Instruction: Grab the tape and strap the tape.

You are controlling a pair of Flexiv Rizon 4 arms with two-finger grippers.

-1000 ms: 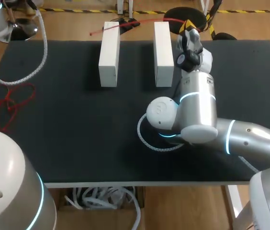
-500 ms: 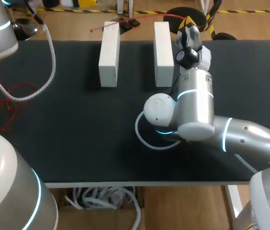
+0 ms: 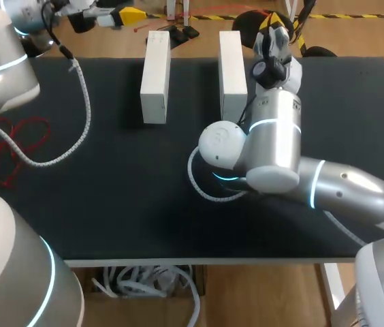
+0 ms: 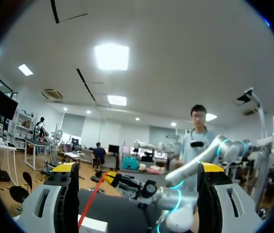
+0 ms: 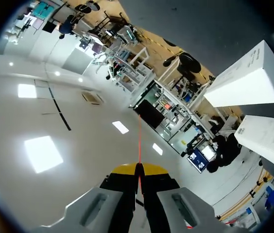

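A thin red tape [image 3: 209, 11] runs along the table's far edge, behind two white blocks [image 3: 155, 76] [image 3: 232, 76]. My right gripper [image 3: 272, 28] is just to the right of the right block, shut on one end of the tape. In the right wrist view the tape [image 5: 138, 141] rises straight out from between the closed yellow tips of the right gripper [image 5: 138, 170], with the two blocks [image 5: 244, 82] off to one side. My left gripper [image 3: 125, 13] hovers behind the left block, open. In the left wrist view the left gripper [image 4: 137, 170] has nothing between its fingers, and the tape [image 4: 92, 200] slants ahead of it.
The black table [image 3: 110, 204] has a tangle of red cord [image 3: 15, 143] by its left edge. My left arm's white coiled cable [image 3: 80, 129] hangs over the left part. My right arm's elbow and its cable loop [image 3: 202, 187] fill the middle right.
My left arm has swung in from the far left, bringing its open gripper into view behind the left block. The right arm has risen a little with the tape.
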